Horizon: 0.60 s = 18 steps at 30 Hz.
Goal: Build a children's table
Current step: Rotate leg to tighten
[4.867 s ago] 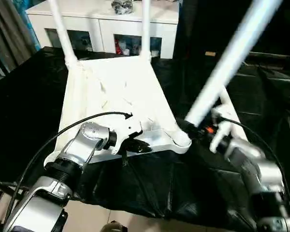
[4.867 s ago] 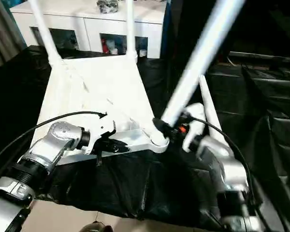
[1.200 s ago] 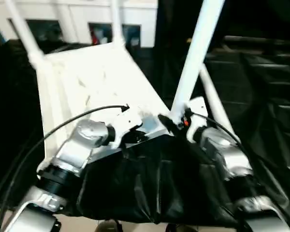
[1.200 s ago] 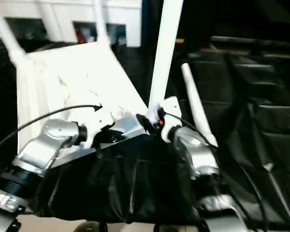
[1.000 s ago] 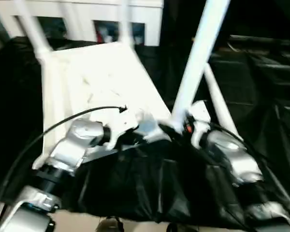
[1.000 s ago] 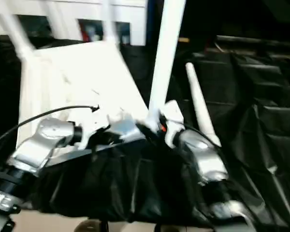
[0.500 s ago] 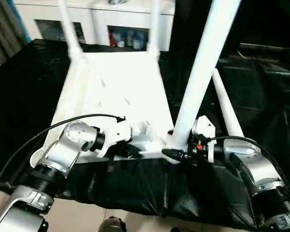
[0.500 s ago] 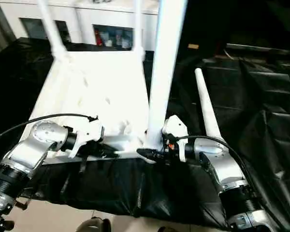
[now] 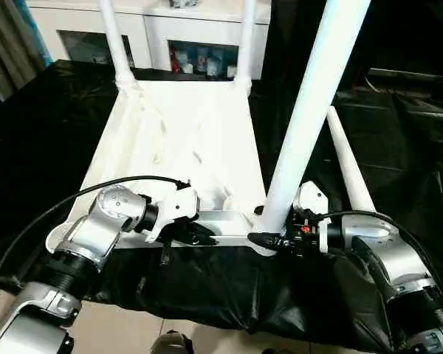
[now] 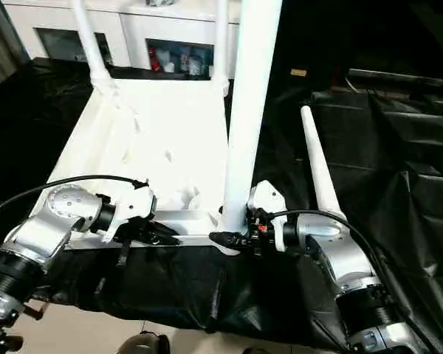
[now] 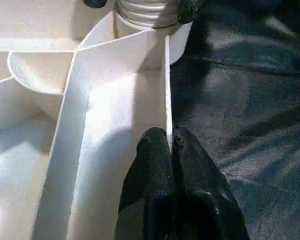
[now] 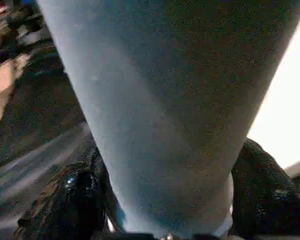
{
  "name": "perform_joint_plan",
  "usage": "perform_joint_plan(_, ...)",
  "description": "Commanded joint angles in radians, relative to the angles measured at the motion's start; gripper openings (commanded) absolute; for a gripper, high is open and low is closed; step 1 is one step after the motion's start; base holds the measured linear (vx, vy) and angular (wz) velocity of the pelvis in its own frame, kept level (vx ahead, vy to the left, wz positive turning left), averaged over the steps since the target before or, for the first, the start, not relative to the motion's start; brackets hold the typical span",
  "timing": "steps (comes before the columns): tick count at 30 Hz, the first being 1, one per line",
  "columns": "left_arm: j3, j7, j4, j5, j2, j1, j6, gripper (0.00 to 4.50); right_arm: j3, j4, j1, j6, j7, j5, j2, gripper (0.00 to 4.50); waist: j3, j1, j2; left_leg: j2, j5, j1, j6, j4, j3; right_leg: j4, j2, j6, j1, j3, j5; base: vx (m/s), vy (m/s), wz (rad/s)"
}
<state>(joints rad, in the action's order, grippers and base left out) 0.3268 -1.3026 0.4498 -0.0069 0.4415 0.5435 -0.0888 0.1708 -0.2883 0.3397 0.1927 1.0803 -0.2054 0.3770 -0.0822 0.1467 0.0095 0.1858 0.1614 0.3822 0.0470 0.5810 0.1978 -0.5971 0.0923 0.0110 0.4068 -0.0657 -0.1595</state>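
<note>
The white tabletop lies upside down on a black cloth, ribs facing up. Two white legs stand in its far corner sockets. A third leg stands upright in the near right corner socket. My right gripper is at that leg's base, with a black finger pressed on each side of the leg. My left gripper is shut on the near rim of the tabletop, pinching the thin wall. A fourth leg lies loose on the cloth, right of the tabletop.
A white cabinet with glass-fronted compartments stands behind the table. The black cloth covers the work surface and hangs over its near edge. Pale floor shows below that edge. Cables run along both silver forearms.
The head camera has swung and steadied. The near right leg has gone from leaning to upright in its socket, and my right gripper has narrowed around its base. The left gripper stays on the rim.
</note>
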Motion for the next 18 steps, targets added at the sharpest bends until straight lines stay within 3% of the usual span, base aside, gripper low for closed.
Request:
perform_joint_plan(1, 0.001, 0.055, -0.006, -0.014, -0.053, 0.039, -0.015, 0.0, 0.025, -0.026, -0.008, 0.023, -0.046, -0.014, -0.046, 2.75, 0.075, -0.006, 0.002, 0.05, 0.34, -0.03, 0.008, -0.076, -0.026, 0.075, 0.068, 0.203, -0.036, 0.044, -0.358, 0.0, 0.0, 0.0)
perform_joint_plan(4, -0.017, 0.188, 0.019, 0.01, -0.126, 0.068, -0.06, 0.0, -0.044, -0.163, 0.036, -0.012, -0.3, 0.03, -0.147, 2.75, 0.068, -0.017, -0.003, 0.047, 0.38, -0.031, 0.036, -0.079, -0.033, 0.087, 0.074, 0.175, -0.031, 0.04, -0.472, 0.0, 0.0, 0.0)
perform_joint_plan(5, -0.017, 0.237, 0.023, 0.027, -0.149, 0.077, -0.073, 0.0, -0.064, -0.205, 0.053, -0.019, -0.379, 0.039, -0.18, 2.75, 0.067, -0.024, -0.005, 0.045, 0.396, -0.03, 0.045, -0.081, -0.039, 0.092, 0.077, 0.149, -0.035, 0.035, -0.53, 0.0, 0.0, 0.0)
perform_joint_plan(8, -0.024, 0.315, 0.021, 0.04, -0.196, 0.086, -0.111, 0.0, -0.09, -0.274, 0.088, -0.039, -0.504, 0.055, -0.23, 2.74, 0.065, -0.042, -0.004, 0.043, 0.418, -0.028, 0.044, -0.083, -0.042, 0.102, 0.076, 0.119, -0.033, 0.032, -0.563, 0.0, 0.0, 0.0)
perform_joint_plan(11, -0.023, 0.406, 0.015, 0.066, -0.253, 0.092, -0.149, 0.0, -0.117, -0.339, 0.127, -0.06, -0.647, 0.075, -0.298, 2.74, 0.062, -0.052, -0.007, 0.036, 0.436, -0.039, 0.036, -0.076, -0.042, 0.119, 0.076, 0.096, -0.025, 0.027, -0.644, 0.0, 0.0, 0.0)
perform_joint_plan(16, -0.011, 0.433, 0.021, 0.066, -0.292, 0.093, -0.169, 0.0, -0.141, -0.4, 0.166, -0.088, -0.741, 0.088, -0.35, 2.74, 0.063, -0.06, -0.005, 0.037, 0.438, -0.035, 0.027, -0.082, -0.043, 0.118, 0.069, 0.09, -0.027, 0.026, -0.605, 0.0, 0.0, 0.0)
perform_joint_plan(18, -0.011, 0.441, 0.024, 0.072, -0.304, 0.093, -0.172, 0.0, -0.149, -0.434, 0.184, -0.118, -0.754, 0.093, -0.37, 2.74, 0.065, -0.061, -0.005, 0.039, 0.441, -0.036, 0.023, -0.086, -0.041, 0.113, 0.068, 0.108, -0.026, 0.028, -0.554, 0.0, 0.0, 0.0)
